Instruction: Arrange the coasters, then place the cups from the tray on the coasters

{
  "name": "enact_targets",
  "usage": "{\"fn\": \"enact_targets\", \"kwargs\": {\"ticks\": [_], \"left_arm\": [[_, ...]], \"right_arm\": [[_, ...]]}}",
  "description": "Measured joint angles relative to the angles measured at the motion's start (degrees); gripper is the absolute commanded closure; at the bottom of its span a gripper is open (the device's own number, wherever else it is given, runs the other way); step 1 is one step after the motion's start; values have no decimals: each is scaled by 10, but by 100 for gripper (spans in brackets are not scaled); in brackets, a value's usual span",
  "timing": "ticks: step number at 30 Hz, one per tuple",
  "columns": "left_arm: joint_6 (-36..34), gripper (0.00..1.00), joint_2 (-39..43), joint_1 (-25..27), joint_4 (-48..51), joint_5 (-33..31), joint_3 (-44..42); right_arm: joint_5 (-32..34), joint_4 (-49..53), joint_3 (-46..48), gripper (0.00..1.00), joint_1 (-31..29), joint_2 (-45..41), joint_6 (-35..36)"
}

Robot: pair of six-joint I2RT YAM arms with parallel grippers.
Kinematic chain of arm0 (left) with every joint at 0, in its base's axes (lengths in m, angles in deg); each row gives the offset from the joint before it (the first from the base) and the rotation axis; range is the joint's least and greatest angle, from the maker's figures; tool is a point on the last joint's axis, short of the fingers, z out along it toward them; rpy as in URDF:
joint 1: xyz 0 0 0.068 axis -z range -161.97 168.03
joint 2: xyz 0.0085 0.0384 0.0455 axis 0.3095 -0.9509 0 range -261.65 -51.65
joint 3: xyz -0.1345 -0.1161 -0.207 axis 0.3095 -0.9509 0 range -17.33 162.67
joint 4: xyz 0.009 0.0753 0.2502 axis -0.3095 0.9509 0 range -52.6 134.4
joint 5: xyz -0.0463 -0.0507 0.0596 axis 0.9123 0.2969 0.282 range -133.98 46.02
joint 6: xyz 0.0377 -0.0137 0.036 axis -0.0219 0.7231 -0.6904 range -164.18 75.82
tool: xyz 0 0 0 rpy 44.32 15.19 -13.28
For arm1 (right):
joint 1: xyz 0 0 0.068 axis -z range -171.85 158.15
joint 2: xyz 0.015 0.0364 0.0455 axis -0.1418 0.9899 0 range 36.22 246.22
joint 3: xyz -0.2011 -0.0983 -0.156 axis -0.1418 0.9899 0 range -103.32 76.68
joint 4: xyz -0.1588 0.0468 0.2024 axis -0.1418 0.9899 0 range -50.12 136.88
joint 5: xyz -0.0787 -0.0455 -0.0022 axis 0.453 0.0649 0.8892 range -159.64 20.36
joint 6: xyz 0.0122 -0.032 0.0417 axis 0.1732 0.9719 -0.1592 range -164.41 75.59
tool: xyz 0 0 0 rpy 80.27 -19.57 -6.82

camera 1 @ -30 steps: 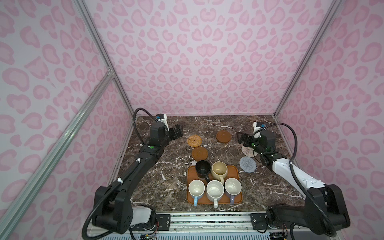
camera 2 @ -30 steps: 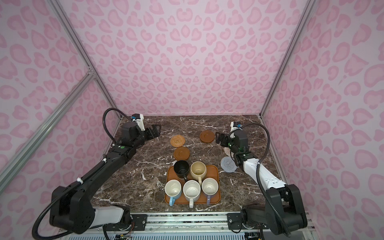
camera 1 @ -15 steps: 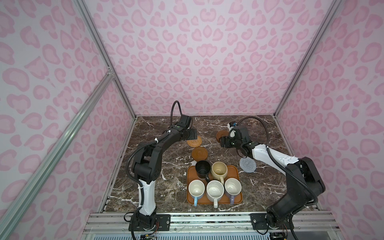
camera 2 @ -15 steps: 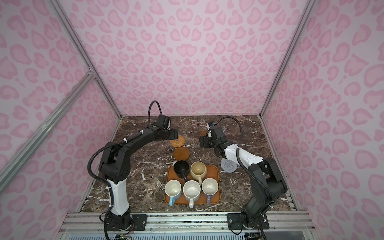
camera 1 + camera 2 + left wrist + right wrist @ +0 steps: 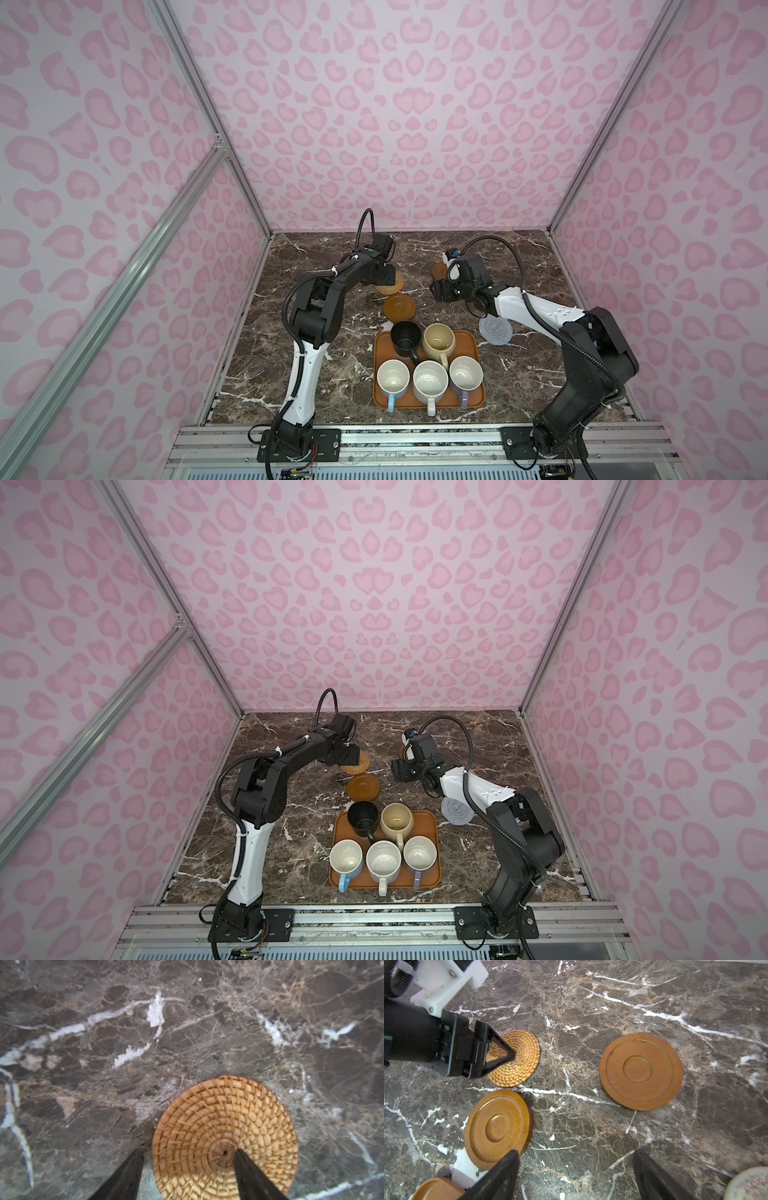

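Marble table (image 5: 519,374): coasters (image 5: 399,306), tray (image 5: 469,343).

Tally: 5 mugs, one each black (image 5: 405,338), cream-yellow (image 5: 439,341), light blue (image 5: 392,376), speckled white (image 5: 430,380), lavender (image 5: 465,374); 1 tray (image 5: 468,343); 5 coasters: 1 rattan (image 5: 224,1126), 2 wooden (image 5: 641,1071) (image 5: 497,1128), 1 grey-blue knitted (image 5: 494,330), 1 beige knitted (image 5: 749,1184).

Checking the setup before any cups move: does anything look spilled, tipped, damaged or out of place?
Nothing spilled or broken. All five mugs stand upright on the tray. Only the coasters look untidy: scattered unevenly, with one wooden coaster right beside the black mug.
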Motion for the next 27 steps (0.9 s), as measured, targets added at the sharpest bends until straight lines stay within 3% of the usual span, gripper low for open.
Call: {"fn": "enact_targets", "kwargs": {"ticks": [4,13,27], "left_arm": [[1,42,-6,-5,3,-3,5],[25,42,41,-42,-44,-35,-83],[61,42,123,-65,-23,-63,-193]], "right_arm": [[0,11,-5,13,-3,2,3],[2,21,-17,14,-15,12,5],[9,74,-88,17,-45,73,23]]}}
